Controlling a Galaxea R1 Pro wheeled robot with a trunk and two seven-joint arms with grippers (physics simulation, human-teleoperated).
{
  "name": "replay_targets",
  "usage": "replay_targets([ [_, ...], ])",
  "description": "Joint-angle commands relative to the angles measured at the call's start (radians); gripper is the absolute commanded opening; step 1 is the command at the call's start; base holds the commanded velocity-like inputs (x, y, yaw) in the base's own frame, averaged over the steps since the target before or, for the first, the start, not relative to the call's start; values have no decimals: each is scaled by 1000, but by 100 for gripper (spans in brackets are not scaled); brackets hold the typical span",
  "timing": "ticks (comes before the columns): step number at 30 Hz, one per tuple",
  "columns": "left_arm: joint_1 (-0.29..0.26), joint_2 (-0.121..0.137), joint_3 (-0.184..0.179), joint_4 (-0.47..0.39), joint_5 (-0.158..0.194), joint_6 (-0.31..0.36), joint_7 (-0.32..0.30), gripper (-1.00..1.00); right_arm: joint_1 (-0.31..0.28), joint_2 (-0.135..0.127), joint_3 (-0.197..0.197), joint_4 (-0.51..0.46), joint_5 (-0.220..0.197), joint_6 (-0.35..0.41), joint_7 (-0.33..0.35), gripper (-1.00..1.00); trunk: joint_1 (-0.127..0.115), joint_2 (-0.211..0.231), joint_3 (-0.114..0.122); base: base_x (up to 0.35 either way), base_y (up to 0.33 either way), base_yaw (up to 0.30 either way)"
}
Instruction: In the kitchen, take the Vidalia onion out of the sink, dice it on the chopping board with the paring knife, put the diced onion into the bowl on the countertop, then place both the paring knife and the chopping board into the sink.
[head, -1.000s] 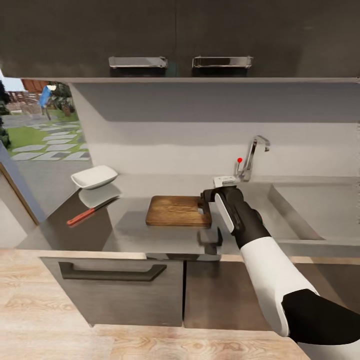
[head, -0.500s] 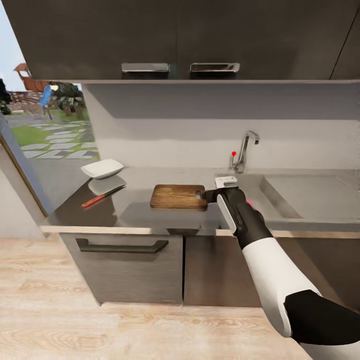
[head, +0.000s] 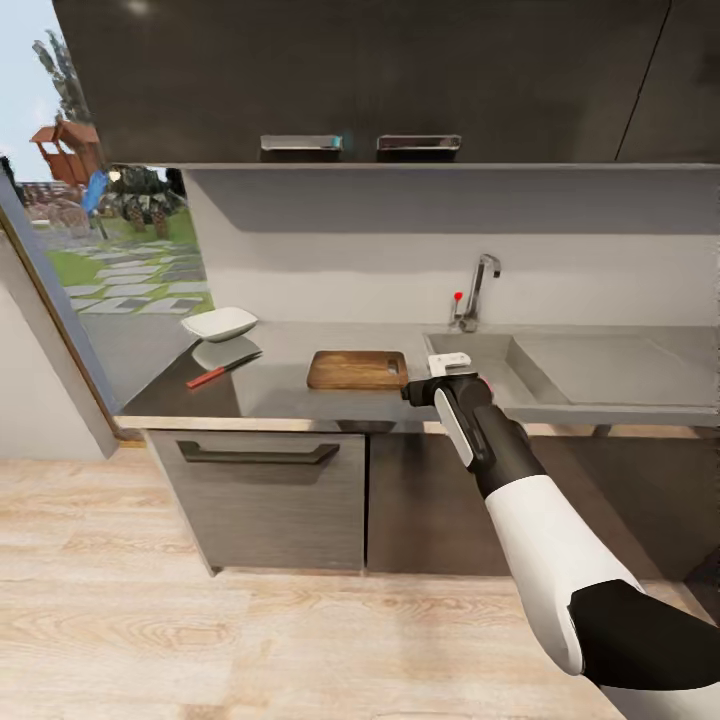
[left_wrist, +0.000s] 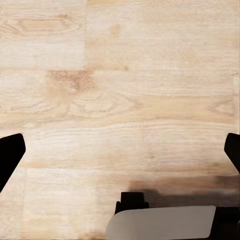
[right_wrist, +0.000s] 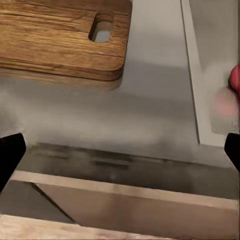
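Observation:
The brown chopping board lies on the grey countertop, left of the sink with its tall tap. The white bowl sits at the counter's far left, and the red-handled paring knife lies in front of it. My right gripper hangs open and empty over the counter's front edge, between board and sink. In the right wrist view the board is ahead, and a sliver of the red Vidalia onion shows inside the sink. My left gripper is open over the wooden floor.
Dark wall cabinets hang above the counter. Dark base cabinets with a bar handle stand below it. A window opens at the left. Light wooden floor stretches between me and the cabinets.
The whole head view has pulled back from the counter, so more floor and cabinet front show. My right gripper, beside the board before, now sits over the counter's front edge.

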Motion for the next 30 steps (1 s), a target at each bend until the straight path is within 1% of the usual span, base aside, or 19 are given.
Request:
replay_targets([
  [1,0,0,1,-1,0,-2,0,100,-1,0,2,0,-6,4,-8,100,-1,-1,-1,-331,0,0],
  [24,0,0,1,-1,-1,-2,0,100,-1,-2,2,2,-5,4,-6,100,-1,-1,-1,-329,0,0],
  [30,0,0,1,-1,-1,-2,0,100,-1,-2,2,9,-5,4,-6,100,-1,-1,-1,-114,0,0],
])
